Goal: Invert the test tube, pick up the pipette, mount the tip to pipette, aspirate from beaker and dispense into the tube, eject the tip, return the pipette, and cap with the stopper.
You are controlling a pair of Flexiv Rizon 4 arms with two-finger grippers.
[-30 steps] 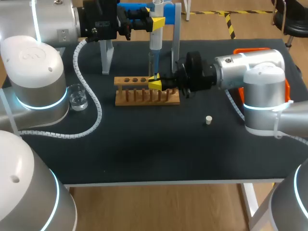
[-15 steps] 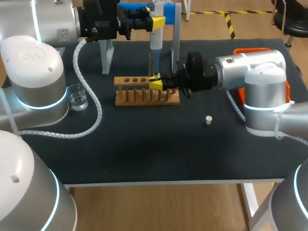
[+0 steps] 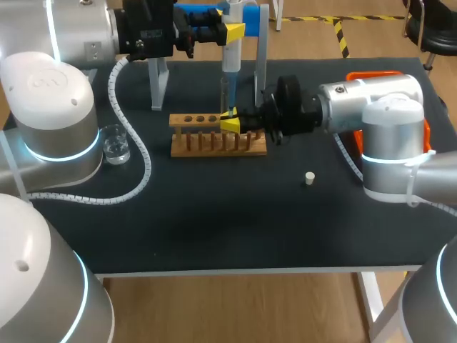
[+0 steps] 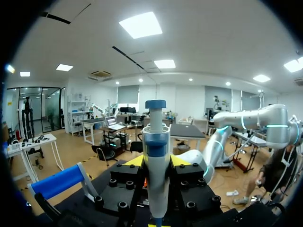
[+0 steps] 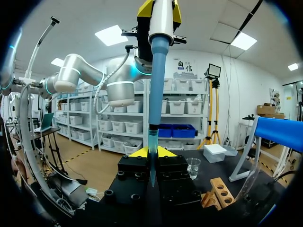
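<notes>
Nothing visibly moves vs 1 s back. L gripper (image 3: 230, 32) pinches pipette (image 3: 230, 61) upright, tip pinched by R gripper (image 3: 230, 124) above rack (image 3: 214, 145) (both firmly clamped). Risk: tip drifts off-centre.

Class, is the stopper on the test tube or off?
Off: the stopper lies on the table, well apart from the rack.

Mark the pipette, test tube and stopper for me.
pipette (image 4: 156, 161): left wrist view, on its white barrel.
test tube (image 5: 152, 139): right wrist view, on its clear upper wall.
stopper (image 3: 309, 178): head view, on its middle.
</notes>
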